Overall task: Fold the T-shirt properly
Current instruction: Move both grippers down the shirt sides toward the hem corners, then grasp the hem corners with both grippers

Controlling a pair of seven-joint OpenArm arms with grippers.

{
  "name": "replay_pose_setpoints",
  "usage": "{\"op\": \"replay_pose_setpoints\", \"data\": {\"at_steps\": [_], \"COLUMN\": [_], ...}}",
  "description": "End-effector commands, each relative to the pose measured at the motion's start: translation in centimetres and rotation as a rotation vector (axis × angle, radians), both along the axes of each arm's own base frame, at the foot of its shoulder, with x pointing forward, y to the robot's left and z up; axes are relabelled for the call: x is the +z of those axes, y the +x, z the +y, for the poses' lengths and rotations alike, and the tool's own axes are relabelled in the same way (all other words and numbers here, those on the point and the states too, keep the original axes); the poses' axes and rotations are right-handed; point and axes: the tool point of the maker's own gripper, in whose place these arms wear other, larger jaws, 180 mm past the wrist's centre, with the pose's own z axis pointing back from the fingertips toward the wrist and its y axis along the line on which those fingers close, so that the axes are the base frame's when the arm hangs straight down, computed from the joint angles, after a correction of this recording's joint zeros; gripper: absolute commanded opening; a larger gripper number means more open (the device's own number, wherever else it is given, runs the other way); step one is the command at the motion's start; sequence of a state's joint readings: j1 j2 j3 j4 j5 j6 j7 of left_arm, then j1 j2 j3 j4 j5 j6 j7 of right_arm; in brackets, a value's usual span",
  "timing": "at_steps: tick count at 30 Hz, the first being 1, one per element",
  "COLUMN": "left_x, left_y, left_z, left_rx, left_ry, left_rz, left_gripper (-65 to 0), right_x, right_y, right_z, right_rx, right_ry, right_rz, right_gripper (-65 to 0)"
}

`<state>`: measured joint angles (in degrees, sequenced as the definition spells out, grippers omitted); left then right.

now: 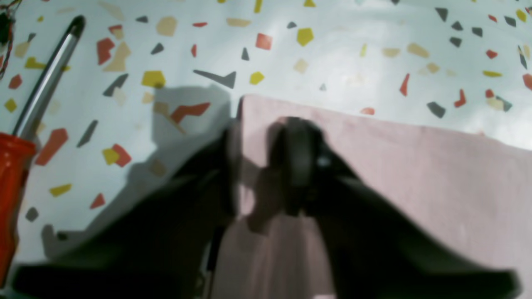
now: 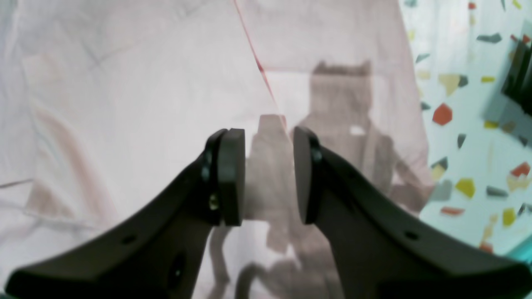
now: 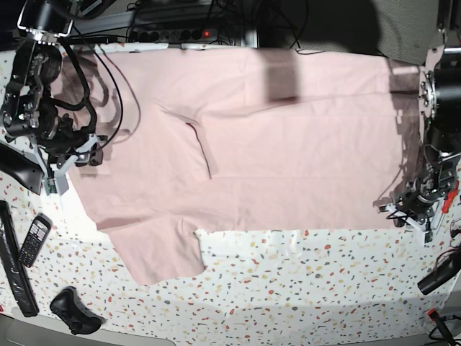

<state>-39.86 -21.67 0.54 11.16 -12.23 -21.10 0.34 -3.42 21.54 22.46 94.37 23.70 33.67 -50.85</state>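
— Across the desk's far half, the T-shirt (image 3: 288, 158) lies mostly flat, long axis side to side. Folded yet?
— Barely begun. The left gripper (image 1: 266, 166) pinches its right-edge corner; the right gripper (image 2: 268, 174), jaws part-spread, hovers over cloth near the left edge.

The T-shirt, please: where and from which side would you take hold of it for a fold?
Probably the T-shirt hem corner: two straight edges meet there, flat on the table, so a claw can slide in from beyond the cloth. The left claw already straddles it.
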Motion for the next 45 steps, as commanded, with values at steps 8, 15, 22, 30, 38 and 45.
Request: {"op": "replay_pose_setpoints", "data": {"at_steps": [8,15,22,30,38,45], "left_x": [-0.3,-0.8,-1.1,-1.0,-0.9,-0.9], "left_y": [-0.4,-0.8,-1.1,-1.1,-1.0,-1.0], "left_z": [-0.2,-0.1,-0.1,-0.1,-0.1,-0.1], "left_rx": [-0.017,-0.021,-0.02,-0.02,-0.018,-0.018], "left_ry": [-0.01,-0.003,-0.003,-0.003,-0.005,-0.005], "left_rz": [0.031,0.037,0.041,0.041,0.033,0.033], "left_gripper": [-65.0,-65.0,-65.0,-65.0,-65.0,-65.0], "right_x": [6.8,8.7,6.2,3.1,-0.3,-2.4], "right_y": [4.3,8.7,15.0,19.0,19.2,17.9], "right_z": [0.2,-2.4,-2.6,-4.3,-5.1,-4.4], "right_rx": [-0.001,-0.058,-0.039,-0.13,-0.174,-0.163], "right_ry": [0.054,-0.02,0.009,-0.058,-0.096,-0.104], "right_rz": [-0.39,-0.406,-0.207,0.04,0.101,0.165], "right_gripper": [-45.5,-35.8,-32.9,-32.9,-33.0,-35.8]}}
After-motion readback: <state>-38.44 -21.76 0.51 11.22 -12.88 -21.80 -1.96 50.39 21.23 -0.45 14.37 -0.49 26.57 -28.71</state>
